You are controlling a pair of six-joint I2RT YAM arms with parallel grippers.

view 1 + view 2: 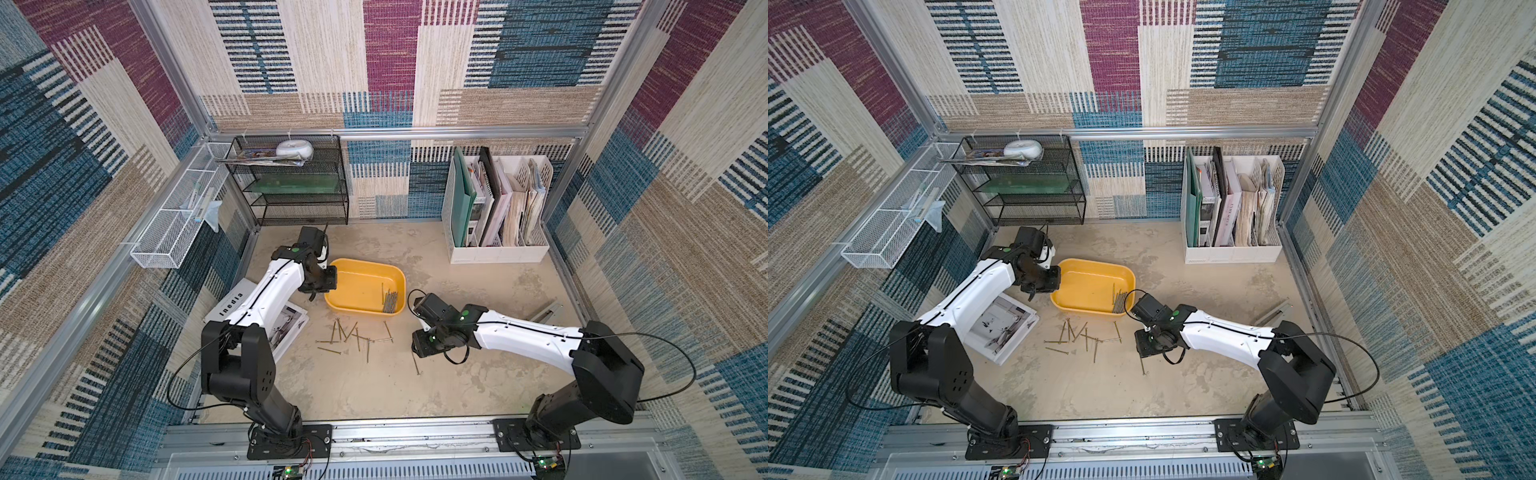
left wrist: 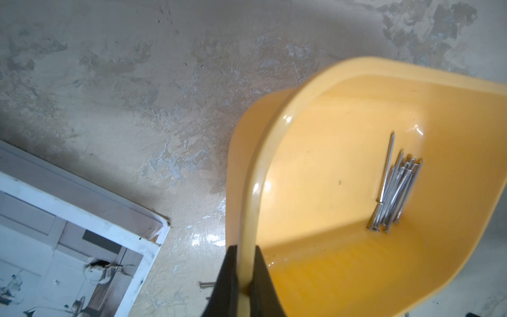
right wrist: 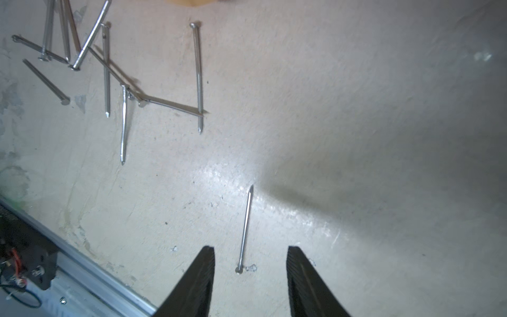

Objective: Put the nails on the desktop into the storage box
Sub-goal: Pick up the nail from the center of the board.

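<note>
We see the desktop [image 1: 457, 257], a beige surface with grey-brown patches, and several things rest on it. Under the left arm lies a white, book-like object, just beside the storage box [image 1: 357, 286]. This yellow-orange box stands near the middle of the desktop, between the two arms.

The left gripper [image 2: 245, 252] holds the box by its rim at the short end nearest the white object. One finger is outside the wall and one inside, and both press on the plastic. The right gripper [image 3: 250, 249] hangs low over the desktop, on the near side of the box, with its jaws clearly apart and nothing between them in a grip.

Inside the box, a bundle of nails [image 2: 395, 192] lies together against the far end wall, away from the left gripper. More nails [image 1: 353, 336] lie scattered and crossing each other on the desktop, just in front of the box. A single nail [image 3: 245, 227] lies apart from them, flat on the desktop. Its head end is between the right gripper's fingers and touches neither.
</note>
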